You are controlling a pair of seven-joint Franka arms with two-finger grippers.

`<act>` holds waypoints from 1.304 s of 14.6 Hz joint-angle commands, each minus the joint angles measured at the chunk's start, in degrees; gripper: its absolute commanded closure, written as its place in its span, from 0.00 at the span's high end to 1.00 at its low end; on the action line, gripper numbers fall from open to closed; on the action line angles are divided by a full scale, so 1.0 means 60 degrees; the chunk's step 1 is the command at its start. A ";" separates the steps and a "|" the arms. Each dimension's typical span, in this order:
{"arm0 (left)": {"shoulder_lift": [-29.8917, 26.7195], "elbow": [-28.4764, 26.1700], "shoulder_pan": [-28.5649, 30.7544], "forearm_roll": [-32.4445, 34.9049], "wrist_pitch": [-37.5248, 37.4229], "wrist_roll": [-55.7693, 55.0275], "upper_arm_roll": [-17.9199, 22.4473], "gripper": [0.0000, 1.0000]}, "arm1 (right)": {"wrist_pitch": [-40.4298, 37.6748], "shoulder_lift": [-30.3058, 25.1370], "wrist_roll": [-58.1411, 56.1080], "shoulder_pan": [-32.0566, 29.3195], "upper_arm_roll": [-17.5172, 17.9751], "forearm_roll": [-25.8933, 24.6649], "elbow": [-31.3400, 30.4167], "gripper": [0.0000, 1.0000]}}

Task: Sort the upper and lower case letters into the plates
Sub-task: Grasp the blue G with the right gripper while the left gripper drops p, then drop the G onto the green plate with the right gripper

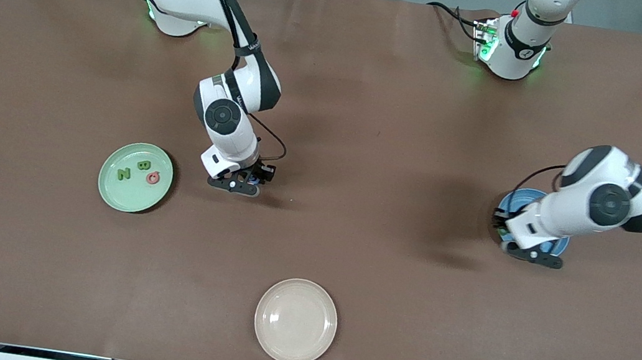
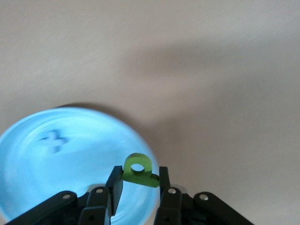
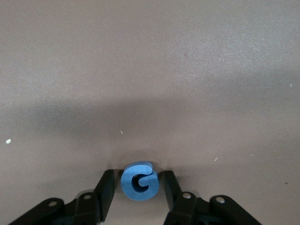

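Left gripper (image 2: 137,183): hanging over the rim of the sky blue plate (image 2: 70,154) at the left arm's end of the table, fingers clamping a green lowercase letter (image 2: 138,169) with a round hole.
Left wrist view only: showing that green letter and a small blue plus-like piece (image 2: 54,140) lying in the blue plate; in the front view the arm is covering most of this plate (image 1: 513,201) and none of its contents are showing.
Right gripper (image 3: 139,185): sitting low over bare brown table (image 1: 363,148), between the mint green plate (image 1: 135,177) and the table's middle, fingers closing on a blue G (image 3: 139,181).
Right wrist view only: showing the G as a G; in the front view just a speck of blue is peeking out at the gripper (image 1: 245,185).
Mint green plate: lying toward the right arm's end, holding a green N (image 1: 123,173), a green B (image 1: 142,165) and a pinkish red letter (image 1: 153,178), all apart from one another.
Cream plate (image 1: 295,321): sitting nearest the front camera, mid-table, holding nothing visible.
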 commanded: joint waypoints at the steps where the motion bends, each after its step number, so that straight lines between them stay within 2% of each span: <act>1: 0.0018 -0.0325 0.0591 0.0839 0.0083 0.0538 -0.0069 0.16 | 0.0076 -0.0004 0.0075 0.0006 -0.0034 0.0136 -0.0114 0.13; 2: 0.0092 -0.0325 0.0651 0.1074 0.0142 0.0553 0.0033 0.16 | 0.0032 -0.0004 0.0075 -0.0038 -0.0034 0.0136 -0.0114 0.03; 3: 0.0136 -0.0325 0.0651 0.1381 0.0287 0.0670 0.0338 0.16 | -0.0026 -0.0019 0.0075 -0.0125 -0.0063 0.0136 -0.0070 0.00; 5: 0.0165 -0.0340 0.0651 0.1486 0.0536 0.0860 0.0618 0.16 | -0.0201 -0.0237 -0.0114 -0.0286 -0.0107 0.0136 -0.0026 0.00; 7: 0.0180 -0.0325 0.0550 0.1574 0.0844 0.0920 0.0839 0.16 | -0.0989 -0.0647 -0.0566 -0.0724 -0.0107 0.0048 0.0003 0.00; 11: 0.0356 -0.0340 0.0446 0.1897 0.1036 0.0934 0.1118 0.16 | -0.2455 -0.1453 -0.3024 -0.2246 -0.0107 0.0048 0.0003 0.00; 16: 0.0356 -0.0413 0.0446 0.1941 0.1036 0.0934 0.1220 0.18 | -0.2635 -0.1440 -0.6263 -0.4195 -0.0122 -0.0010 -0.0114 0.01; 18: 0.0356 -0.0413 0.0446 0.1941 0.1050 0.0934 0.1264 0.24 | -0.2547 -0.1353 -0.6880 -0.4665 -0.0122 -0.0054 -0.0114 0.01; 19: 0.0342 -0.0413 0.0446 0.1941 0.1036 0.0949 0.1264 0.37 | -0.2459 -0.1265 -0.7057 -0.4783 -0.0122 -0.0170 -0.0114 0.01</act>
